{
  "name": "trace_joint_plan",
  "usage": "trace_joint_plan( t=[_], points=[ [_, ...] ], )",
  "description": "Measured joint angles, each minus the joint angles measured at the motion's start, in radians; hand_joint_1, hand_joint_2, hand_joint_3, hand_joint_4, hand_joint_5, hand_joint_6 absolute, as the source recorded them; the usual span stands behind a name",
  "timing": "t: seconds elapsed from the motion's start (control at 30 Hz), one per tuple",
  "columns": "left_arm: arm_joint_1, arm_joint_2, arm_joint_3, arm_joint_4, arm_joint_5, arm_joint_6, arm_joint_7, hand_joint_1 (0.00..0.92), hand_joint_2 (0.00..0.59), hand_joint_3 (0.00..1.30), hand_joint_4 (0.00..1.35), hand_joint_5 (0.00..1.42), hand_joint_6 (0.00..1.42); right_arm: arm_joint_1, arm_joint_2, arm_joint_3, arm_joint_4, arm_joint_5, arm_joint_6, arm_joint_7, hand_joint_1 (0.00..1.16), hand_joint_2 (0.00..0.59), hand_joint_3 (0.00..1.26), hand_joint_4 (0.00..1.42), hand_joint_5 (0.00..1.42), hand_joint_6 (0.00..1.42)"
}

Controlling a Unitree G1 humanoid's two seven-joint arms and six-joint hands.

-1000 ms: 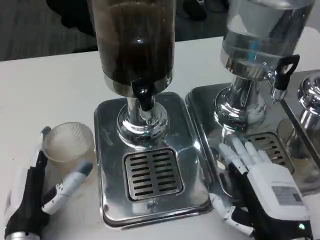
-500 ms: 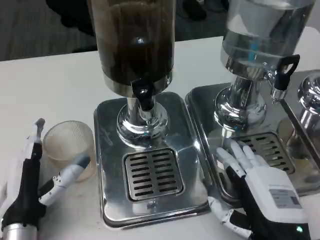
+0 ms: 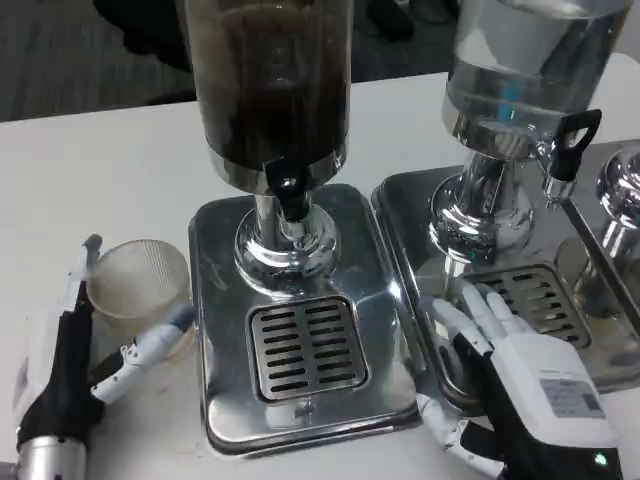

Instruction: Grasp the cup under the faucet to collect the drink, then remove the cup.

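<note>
A: Left hand (image 3: pixel 75 375)?
B: Lower left of the frame, fingers spread wide around the cup (image 3: pixel 138 290), not gripping it.
A: Right hand (image 3: pixel 515 375)?
B: Lower right, flat and open on the second dispenser's tray (image 3: pixel 420 215).

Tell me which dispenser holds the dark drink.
The left dispenser, nearest the cup, holds dark brown liquid. The right dispenser holds clear liquid, and its black tap handle points up to the side.
</note>
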Motion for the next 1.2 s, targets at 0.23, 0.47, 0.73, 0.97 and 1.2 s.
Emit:
trace_joint_plan(
  t=[0.23, 0.47, 0.73, 0.97, 1.2],
  points=[
    [-0.012, 0.002, 0.0, 0.015, -0.005, -0.005, -0.009, 0.37, 0.048, 0.0, 0.0, 0.08, 0.09, 0.009, 0.006, 0.0, -0.003, 0.002, 0.005, 0.0, 0.37, 0.506, 0.16, 0.0, 0.01, 0.12],
    [-0.027, 0.002, -0.006, 0.023, -0.001, -0.02, -0.006, 0.484, 0.064, 0.27, 0.32, 0.46, 0.61, 0.011, 0.016, 0.0, -0.004, 0.003, 0.01, 0.0, 0.38, 0.505, 0.16, 0.0, 0.03, 0.15],
    [-0.037, 0.002, -0.012, 0.026, 0.011, -0.033, 0.047, 0.528, 0.06, 0.57, 0.66, 0.76, 0.9, 0.013, 0.031, 0.0, -0.004, 0.004, 0.011, 0.0, 0.38, 0.488, 0.16, 0.0, 0.04, 0.17],
    [-0.038, 0.003, -0.024, 0.026, 0.043, -0.035, 0.102, 0.569, 0.034, 0.69, 0.79, 0.86, 0.99, 0.013, 0.034, 0.0, -0.004, 0.005, 0.011, 0.0, 0.38, 0.488, 0.16, 0.0, 0.05, 0.19],
    [-0.033, 0.003, -0.029, 0.026, 0.075, -0.034, 0.16, 0.62, 0.022, 0.75, 0.85, 0.92, 1.04, 0.01, 0.034, 0.0, -0.002, 0.011, 0.011, 0.0, 0.38, 0.488, 0.17, 0.0, 0.05, 0.19]
  ],
)
